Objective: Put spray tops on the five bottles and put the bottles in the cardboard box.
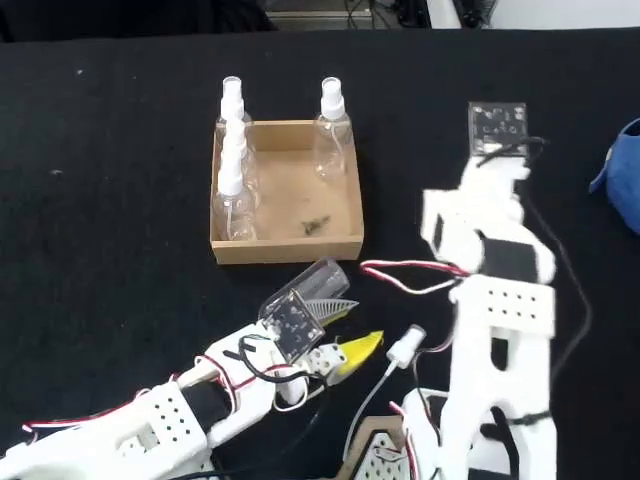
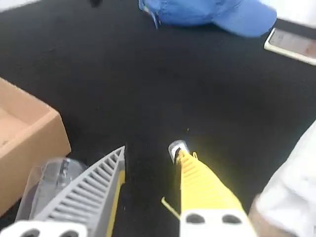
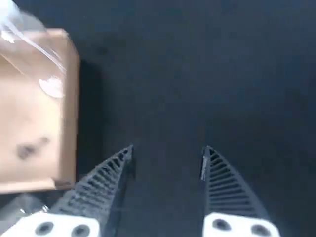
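Left end effector (image 2: 150,150) open wide, gripping nothing. Uncapped bottle (image 1: 325,282) lies on its side outside the gray jaw, just off the cardboard box (image 1: 290,248) near wall. Loose spray top (image 1: 406,347) sits at the yellow jaw's tip, toward the bench (image 1: 120,150) near edge. 4 capped bottles (image 1: 232,175) stand in the box. Right end effector (image 3: 168,153) open, empty.

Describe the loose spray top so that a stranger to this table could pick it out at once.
Find the cardboard box near the middle of the black table. In front of it the left arm's yellow finger points at the spray top, just past its tip. It alone lies bare on the cloth; the other tops sit on bottles.
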Controlling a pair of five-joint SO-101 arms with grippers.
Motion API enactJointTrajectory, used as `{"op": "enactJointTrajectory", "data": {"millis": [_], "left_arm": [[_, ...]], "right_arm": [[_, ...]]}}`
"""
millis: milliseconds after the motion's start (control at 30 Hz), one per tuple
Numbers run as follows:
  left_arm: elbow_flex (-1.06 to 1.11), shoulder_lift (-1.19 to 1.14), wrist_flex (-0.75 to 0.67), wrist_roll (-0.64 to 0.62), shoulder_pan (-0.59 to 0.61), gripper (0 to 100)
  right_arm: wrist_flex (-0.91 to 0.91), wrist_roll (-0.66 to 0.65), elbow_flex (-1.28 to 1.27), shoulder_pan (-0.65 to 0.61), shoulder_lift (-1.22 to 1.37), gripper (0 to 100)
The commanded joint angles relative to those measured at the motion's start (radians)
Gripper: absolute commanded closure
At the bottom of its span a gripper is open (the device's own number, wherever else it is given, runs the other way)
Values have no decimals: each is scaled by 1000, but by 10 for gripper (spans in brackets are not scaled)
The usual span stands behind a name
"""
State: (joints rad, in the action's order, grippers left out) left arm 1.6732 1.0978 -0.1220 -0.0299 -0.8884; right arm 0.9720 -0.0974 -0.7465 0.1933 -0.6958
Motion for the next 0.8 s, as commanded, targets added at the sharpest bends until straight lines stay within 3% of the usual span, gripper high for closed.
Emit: {"op": "enactJointTrajectory", "data": {"millis": [0,267,367,500,633,767], "left_arm": [[-18,20,92,2,-35,962],[-363,9,753,2,-36,770],[-455,8,842,2,-36,761],[-487,-3,856,8,-36,766],[-513,-66,896,81,-4,766],[-611,-74,1060,144,84,766]], "right_arm": [[68,-64,12,95,-39,818],[92,-187,13,377,-36,818],[92,-239,10,470,-35,818],[94,-275,5,542,-33,818],[94,-275,-12,551,-35,818],[95,-292,-35,500,-35,820]]}}
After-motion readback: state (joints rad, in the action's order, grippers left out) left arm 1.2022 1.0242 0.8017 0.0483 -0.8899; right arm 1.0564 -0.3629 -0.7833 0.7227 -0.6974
